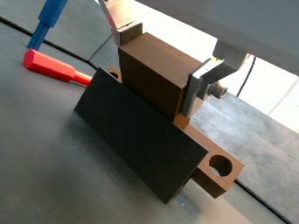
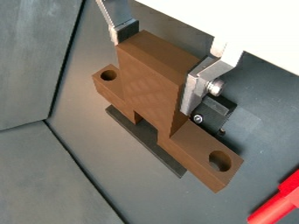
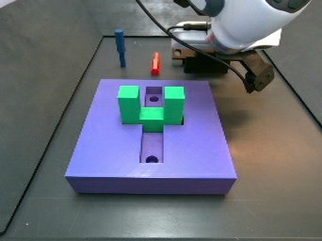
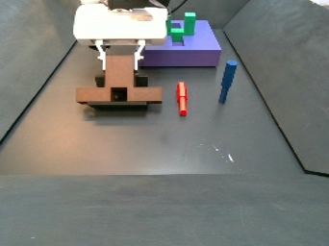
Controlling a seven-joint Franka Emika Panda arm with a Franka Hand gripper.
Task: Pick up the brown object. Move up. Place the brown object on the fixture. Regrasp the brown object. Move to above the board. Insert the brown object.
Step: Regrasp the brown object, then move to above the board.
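Note:
The brown object (image 1: 201, 144) is a flat bar with a round hole in each end flange and a tall raised block in its middle. It rests across the dark fixture (image 1: 135, 140), whose plate also shows under the brown object (image 2: 135, 87) as a dark fixture edge (image 2: 149, 138). My gripper (image 1: 158, 70) reaches down over the block, with one silver finger against each side, shut on it. In a side view the gripper (image 4: 118, 62) stands over the brown object (image 4: 115, 94), well away from the purple board (image 4: 193, 53).
A red peg (image 4: 182, 97) lies and an upright blue peg (image 4: 228, 82) stands on the dark floor between the fixture and the wall. A green U-shaped block (image 3: 151, 104) sits in the groove of the board (image 3: 107, 141). Dark walls enclose the floor.

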